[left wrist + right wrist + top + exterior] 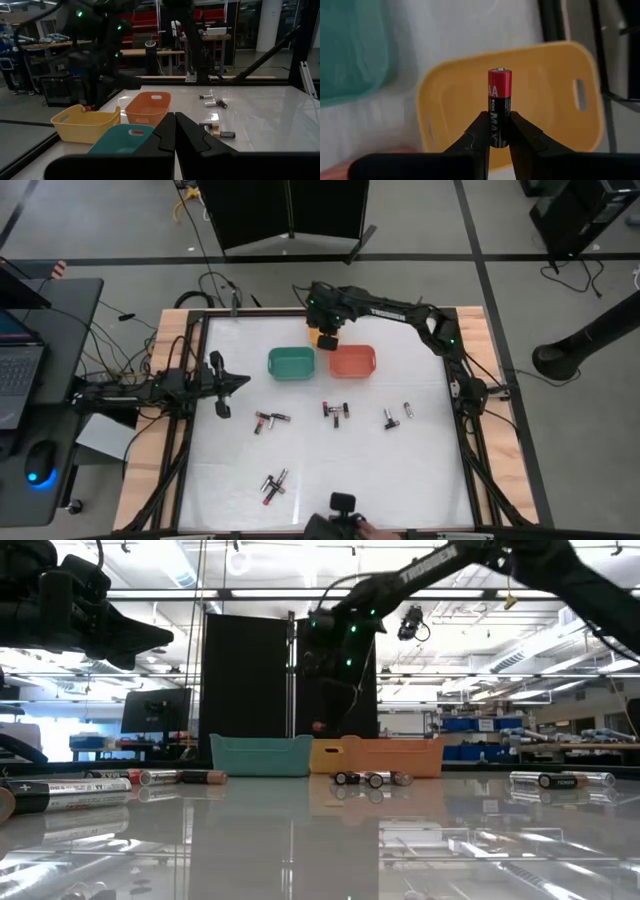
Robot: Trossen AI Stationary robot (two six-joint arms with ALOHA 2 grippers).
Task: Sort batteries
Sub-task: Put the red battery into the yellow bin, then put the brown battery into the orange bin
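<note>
Near edge of table [420, 490]: a cluster of batteries [273, 485] lies loose at front-left. Mid-table, more cells in groups: one cluster [270, 420] left of centre, another bunch [336, 412] in the centre, a third group [397, 415] to the right, all flat on the white top, well apart from each other.

L gripper [222, 385] hangs over the left side of the table, fingers pressed together w/ nothing between them, pointing toward the bins.

Further back: teal bin [291, 363] and orange bin [352, 361] side by side. Just behind the gap between them, yellow bin [545, 70], mostly hidden under the R arm in the high view.

R gripper [499, 131] is above the yellow bin, clamped on a red/black AA cell [499, 107], held roughly level, red end away from the fingers.
</note>
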